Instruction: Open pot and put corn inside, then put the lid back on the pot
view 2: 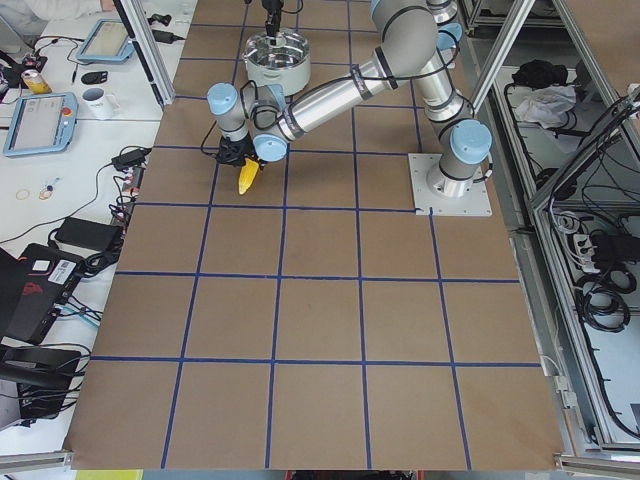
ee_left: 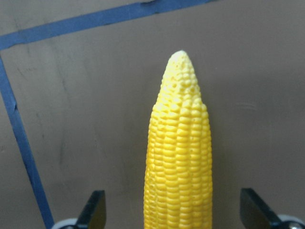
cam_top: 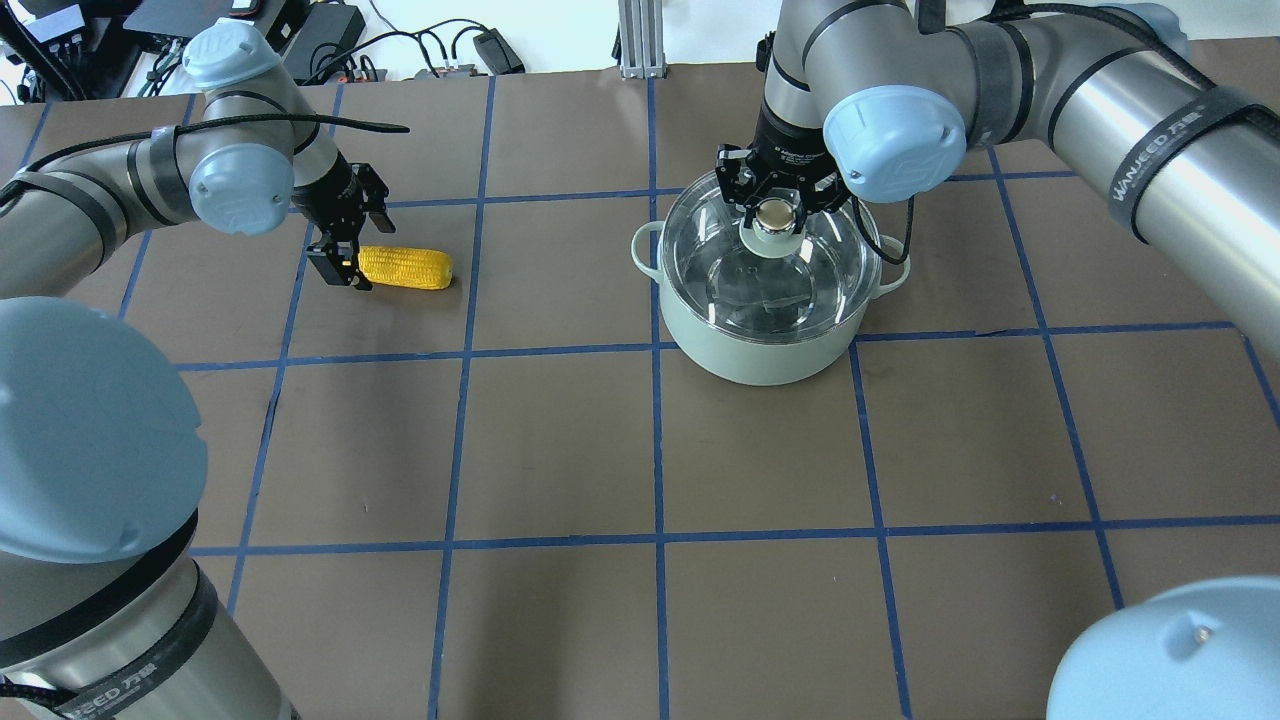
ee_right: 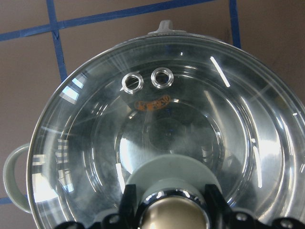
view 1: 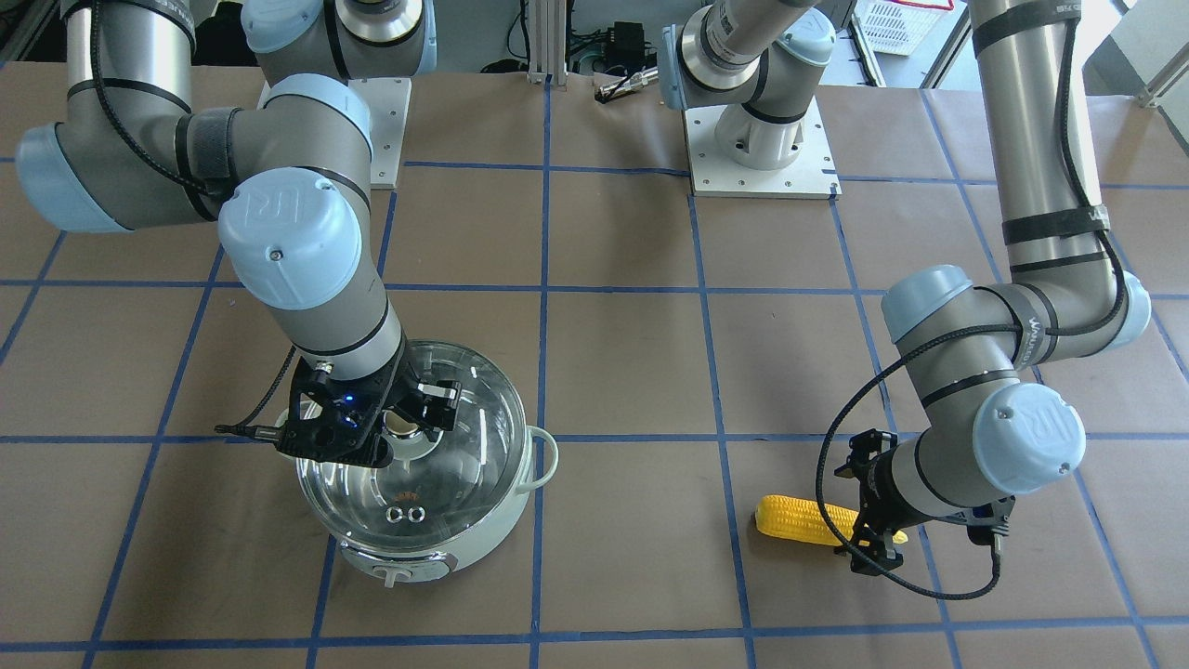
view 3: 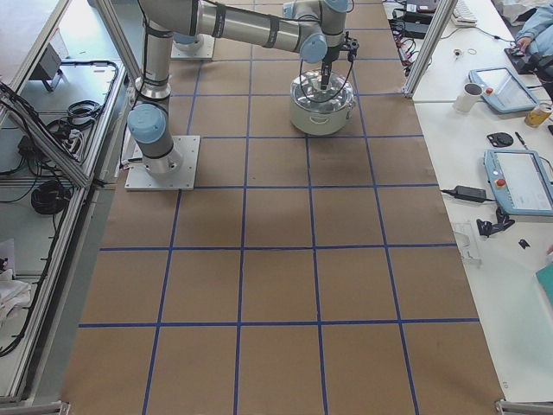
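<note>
The pale green pot (cam_top: 760, 352) stands on the table with its clear glass lid (cam_top: 775, 285) on it. My right gripper (cam_top: 772, 212) is above the lid, its fingers closed against both sides of the lid's metal-capped knob (ee_right: 174, 214). The lid's two steel-ringed holes (ee_right: 147, 80) show in the right wrist view. The yellow corn (cam_top: 405, 268) lies flat on the table to the pot's left. My left gripper (cam_top: 345, 268) is open above the corn, nearer its narrow end, one finger (ee_left: 95, 210) on each side with gaps to the cob (ee_left: 178, 157).
The table is brown paper with a blue tape grid (cam_top: 655, 350). Both arm bases (view 1: 757, 139) are bolted at the robot's side. Tablets, a mug and cables lie on the side bench (view 2: 60, 110) beyond the table's edge.
</note>
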Controlling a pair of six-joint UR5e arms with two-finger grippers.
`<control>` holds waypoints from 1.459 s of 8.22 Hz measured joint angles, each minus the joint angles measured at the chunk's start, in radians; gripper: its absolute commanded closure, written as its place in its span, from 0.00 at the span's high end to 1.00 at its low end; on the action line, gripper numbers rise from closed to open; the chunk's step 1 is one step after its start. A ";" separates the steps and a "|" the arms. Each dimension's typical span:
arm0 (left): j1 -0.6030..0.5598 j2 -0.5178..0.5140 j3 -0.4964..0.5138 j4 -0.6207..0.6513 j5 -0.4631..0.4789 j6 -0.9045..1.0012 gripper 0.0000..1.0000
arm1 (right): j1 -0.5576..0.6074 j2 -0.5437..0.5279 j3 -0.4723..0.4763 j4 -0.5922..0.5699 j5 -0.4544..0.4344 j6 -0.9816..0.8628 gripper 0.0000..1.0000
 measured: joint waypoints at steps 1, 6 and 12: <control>0.000 -0.006 0.000 0.003 0.001 -0.007 1.00 | 0.000 0.000 -0.001 -0.002 -0.001 -0.002 0.34; 0.000 -0.039 0.001 0.030 0.003 -0.012 0.00 | -0.002 -0.011 -0.036 0.016 -0.022 -0.033 0.33; -0.009 0.069 0.007 0.028 -0.001 -0.102 0.00 | -0.205 -0.160 -0.071 0.209 -0.062 -0.388 0.32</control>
